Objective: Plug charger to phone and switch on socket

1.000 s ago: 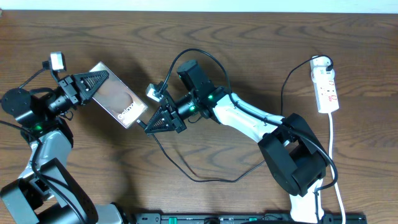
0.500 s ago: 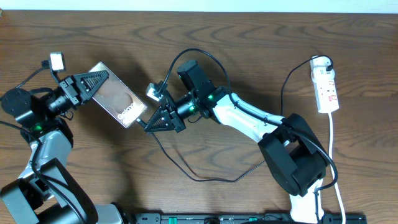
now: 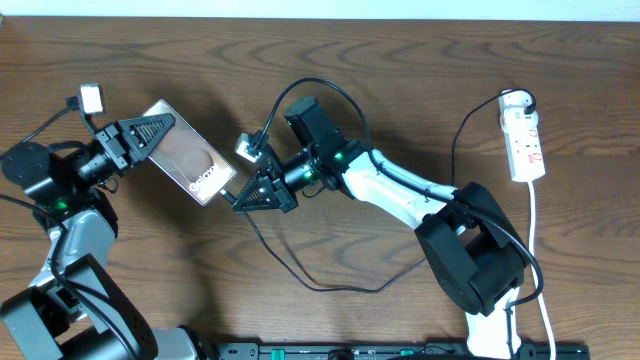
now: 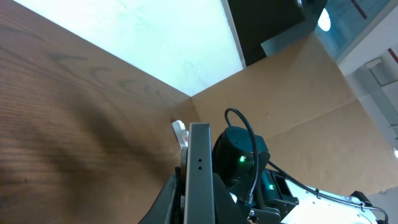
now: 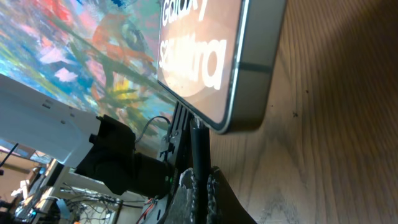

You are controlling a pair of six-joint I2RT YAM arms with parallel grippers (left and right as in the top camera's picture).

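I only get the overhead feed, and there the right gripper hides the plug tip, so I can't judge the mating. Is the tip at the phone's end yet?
Observer: In the right wrist view, the charger stands pinched in the right gripper. Its tip meets the end edge of the phone. I cannot tell whether it is seated.
Operator: How does the left arm have the phone?
Observer: The left wrist view shows the phone edge-on, clamped in the left gripper, with two small holes visible along that thin edge.
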